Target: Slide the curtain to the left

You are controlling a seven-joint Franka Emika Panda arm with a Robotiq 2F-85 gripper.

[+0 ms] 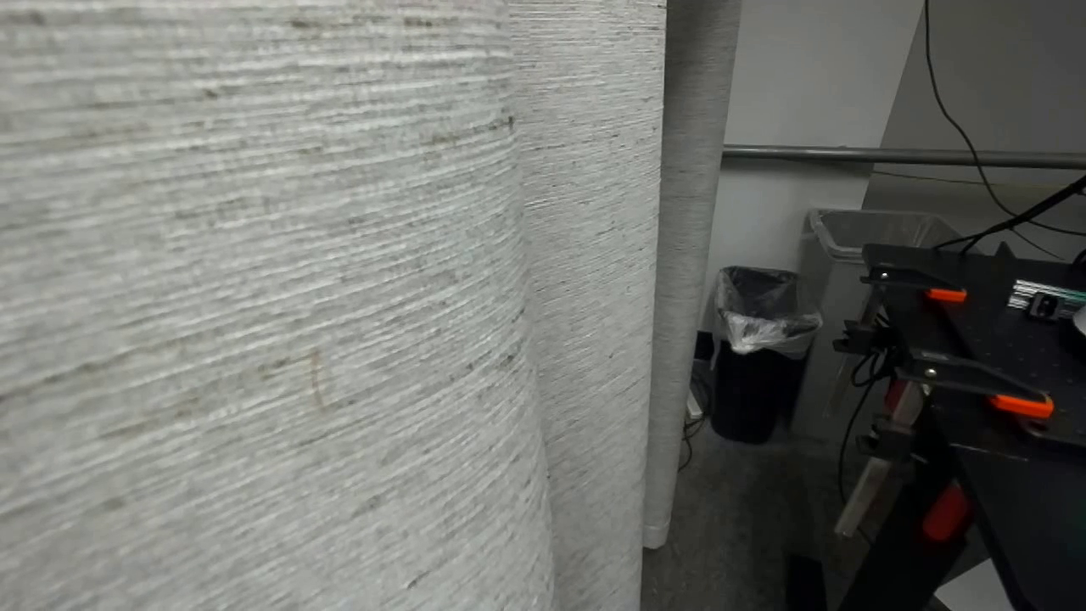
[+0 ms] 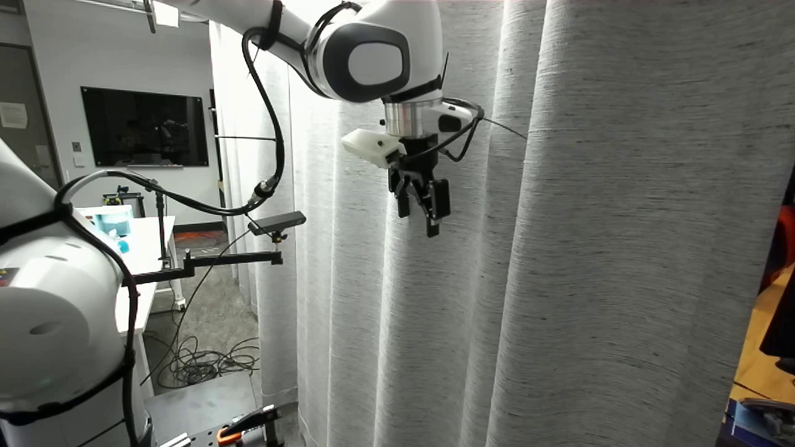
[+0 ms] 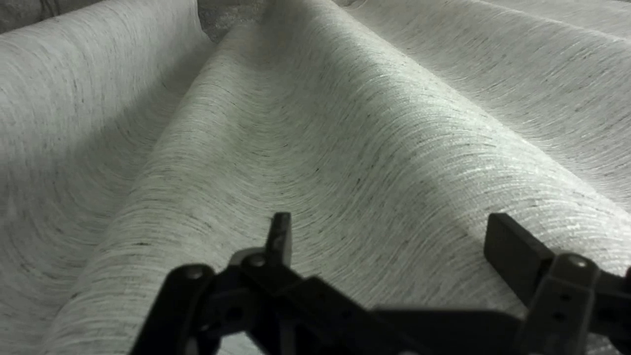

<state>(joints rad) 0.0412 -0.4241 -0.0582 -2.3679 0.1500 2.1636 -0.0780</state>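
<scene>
Here we have the pale grey, dark-flecked woven curtain [image 2: 528, 279], hanging in deep vertical folds in both exterior views. In an exterior view it runs alongside the edge of a flat black bench [image 1: 1039, 509], and a strip of dark grey floor [image 1: 734, 505] gives room between hem and edge. Off the bench's far corner we spot a black bin [image 1: 751, 395] lined with clear plastic and, partly hidden behind that corner, a tall grey bin [image 1: 836, 293]. Up in front of the folds hangs the black two-fingered gripper [image 3: 387, 229], fingers [image 3: 517, 251] spread wide; whether they touch cloth, we can't tell. The frame cuts off the white robot arm [image 2: 379, 37] and part of the bench, whose underside is murky.
</scene>
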